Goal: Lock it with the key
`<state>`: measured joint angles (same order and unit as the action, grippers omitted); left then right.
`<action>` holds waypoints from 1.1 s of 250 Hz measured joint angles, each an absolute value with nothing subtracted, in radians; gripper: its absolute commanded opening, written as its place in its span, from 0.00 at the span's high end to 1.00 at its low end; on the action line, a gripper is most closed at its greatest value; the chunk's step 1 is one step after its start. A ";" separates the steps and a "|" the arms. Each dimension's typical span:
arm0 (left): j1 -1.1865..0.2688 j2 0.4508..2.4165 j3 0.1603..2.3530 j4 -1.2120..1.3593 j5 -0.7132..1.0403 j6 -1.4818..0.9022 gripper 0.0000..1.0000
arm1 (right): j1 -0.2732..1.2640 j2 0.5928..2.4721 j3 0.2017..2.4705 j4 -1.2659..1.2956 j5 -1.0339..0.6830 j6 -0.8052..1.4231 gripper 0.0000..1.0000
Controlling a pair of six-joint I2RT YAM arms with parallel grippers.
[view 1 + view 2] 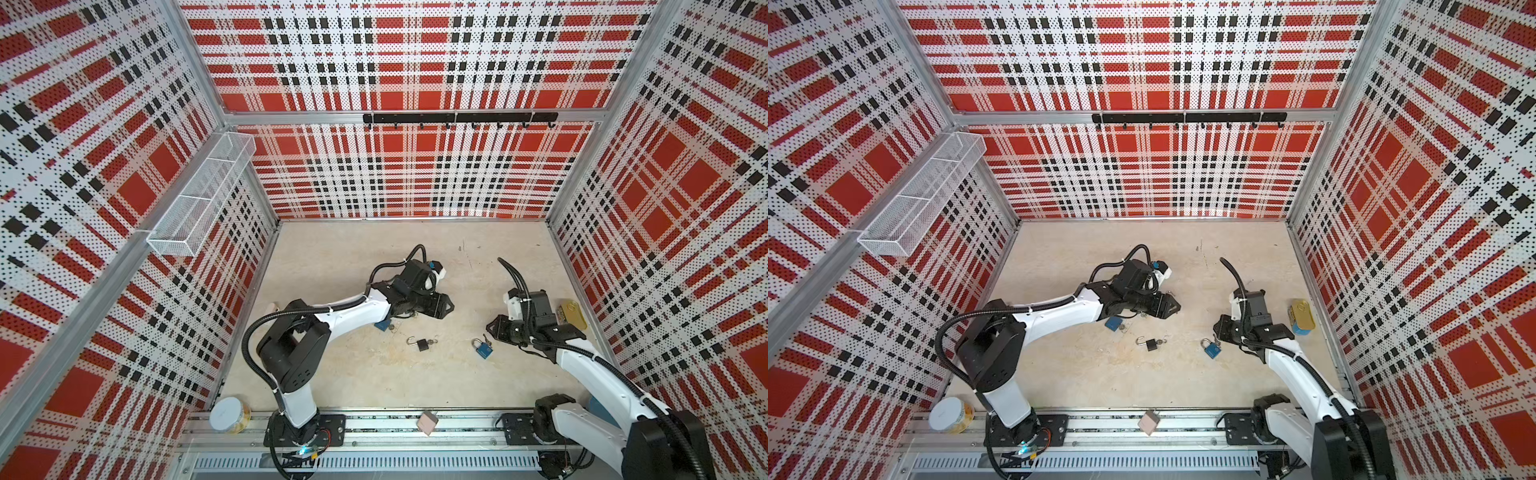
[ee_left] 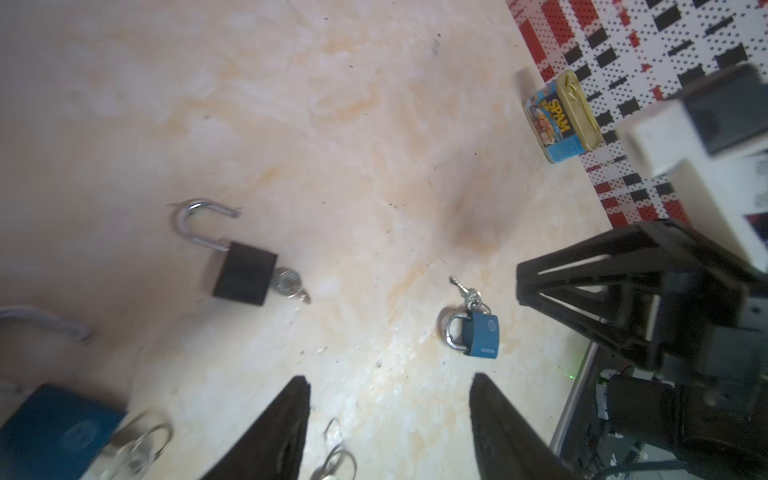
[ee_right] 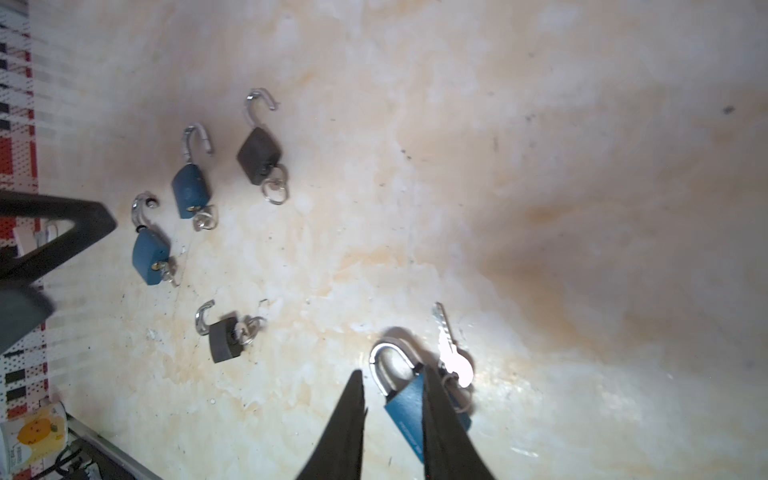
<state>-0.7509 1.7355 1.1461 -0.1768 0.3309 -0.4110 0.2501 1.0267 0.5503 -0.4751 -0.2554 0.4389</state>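
A small blue padlock lies flat on the table with its shackle pushed in. Its silver key lies beside it on a ring, out of the keyhole. My right gripper hovers low over this padlock, jaws slightly apart, one finger crossing the blue body, nothing pinched. My left gripper stands wide open above bare table further left, holding nothing.
A black padlock with open shackle lies mid-table. Two blue padlocks and another black one lie open by the left arm. A Spam can stands by the right wall, a white-lidded tub front left.
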 measured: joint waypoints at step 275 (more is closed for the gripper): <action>-0.415 1.234 0.793 -0.344 0.176 -0.494 0.35 | 0.763 1.718 0.937 -0.258 -0.316 0.235 0.59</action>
